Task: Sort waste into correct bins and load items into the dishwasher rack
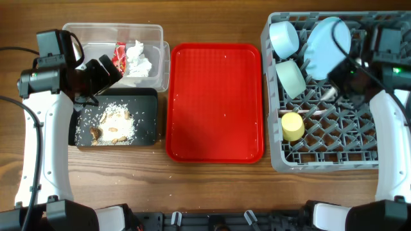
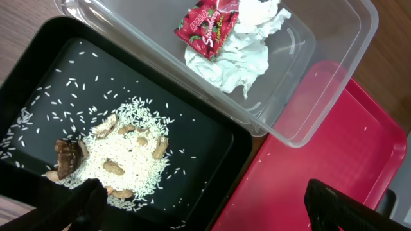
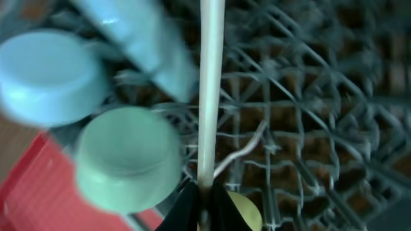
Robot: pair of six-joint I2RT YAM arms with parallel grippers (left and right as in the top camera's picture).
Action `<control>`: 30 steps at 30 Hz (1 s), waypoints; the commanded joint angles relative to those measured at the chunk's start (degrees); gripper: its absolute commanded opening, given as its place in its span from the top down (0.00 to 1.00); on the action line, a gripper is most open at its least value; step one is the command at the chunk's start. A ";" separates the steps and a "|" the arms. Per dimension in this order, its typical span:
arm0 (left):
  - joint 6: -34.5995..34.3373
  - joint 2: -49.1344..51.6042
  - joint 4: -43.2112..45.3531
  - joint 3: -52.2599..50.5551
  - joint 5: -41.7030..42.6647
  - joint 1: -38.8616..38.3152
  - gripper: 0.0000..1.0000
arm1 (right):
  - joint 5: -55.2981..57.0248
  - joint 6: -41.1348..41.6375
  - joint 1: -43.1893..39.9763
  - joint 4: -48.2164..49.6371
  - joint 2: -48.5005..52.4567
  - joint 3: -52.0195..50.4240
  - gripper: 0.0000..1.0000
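Note:
The clear tub (image 1: 96, 29) holds the red wrapper (image 1: 120, 54) and white tissue (image 1: 138, 59). The black tray (image 1: 144, 106) holds rice and brown food scraps (image 1: 112, 125). My left gripper (image 1: 106, 72) hovers over both bins, open and empty; in the left wrist view it (image 2: 205, 212) spans the black tray's edge (image 2: 205, 141) and the red tray. The grey rack (image 1: 321, 163) holds the light-blue bowl (image 1: 284, 38), mint bowl (image 1: 290, 78), plate (image 1: 329, 45) and yellow cup (image 1: 293, 126). My right gripper (image 3: 205, 199) is shut on a white utensil handle (image 3: 210, 96) above the rack; fork or spoon, I cannot tell.
The flat red serving tray (image 1: 215, 102) lies between the bins and the rack, with a few rice grains on it. Another thin white utensil (image 3: 247, 151) lies on the rack grid near the mint bowl (image 3: 125, 157). Wooden table all around.

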 commanded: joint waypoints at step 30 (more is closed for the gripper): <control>0.26 -0.20 0.15 0.79 0.68 0.26 0.00 | -8.81 -28.30 4.44 -2.16 -37.46 0.44 0.00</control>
